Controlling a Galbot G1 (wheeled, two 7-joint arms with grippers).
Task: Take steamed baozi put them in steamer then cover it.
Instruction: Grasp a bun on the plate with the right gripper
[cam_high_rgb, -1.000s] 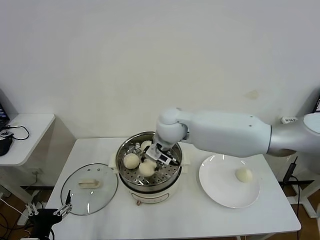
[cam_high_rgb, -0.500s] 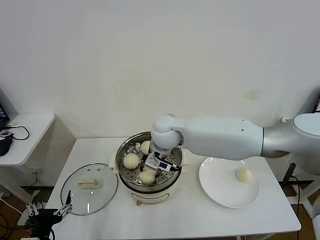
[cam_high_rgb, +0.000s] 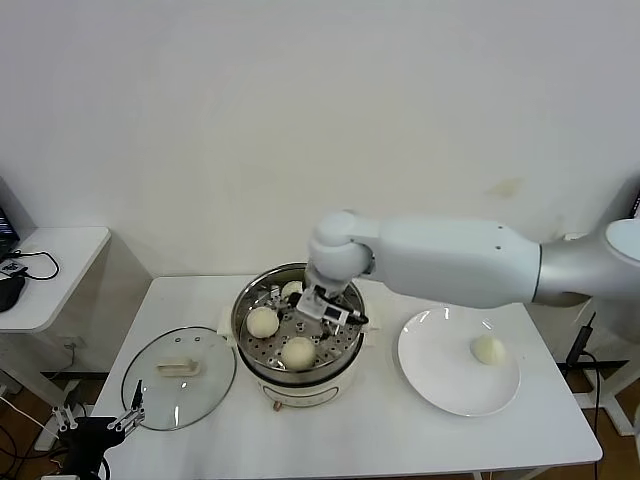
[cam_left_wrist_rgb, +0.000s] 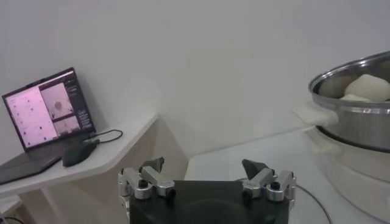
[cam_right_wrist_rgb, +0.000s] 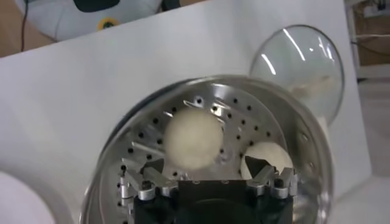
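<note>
Baozi (cam_high_rgb: 487, 349), the last one, sits alone on the plate (cam_high_rgb: 440, 385); three lie in the steamer (cam_high_rgb: 245, 300). My right gripper (cam_high_rgb: 322, 309) hangs spread above them. Soft, light dough (dents easily): pinch its sides gently.

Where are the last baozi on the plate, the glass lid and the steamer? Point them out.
baozi on the plate (cam_high_rgb: 488, 349), head view, its top.
glass lid (cam_high_rgb: 179, 367), head view, its bar handle.
steamer (cam_high_rgb: 241, 305), head view, its left rim.

You face a plain white wall (cam_high_rgb: 300, 120); a white side table (cam_high_rgb: 50, 265) stands far off the right pincer's left.
</note>
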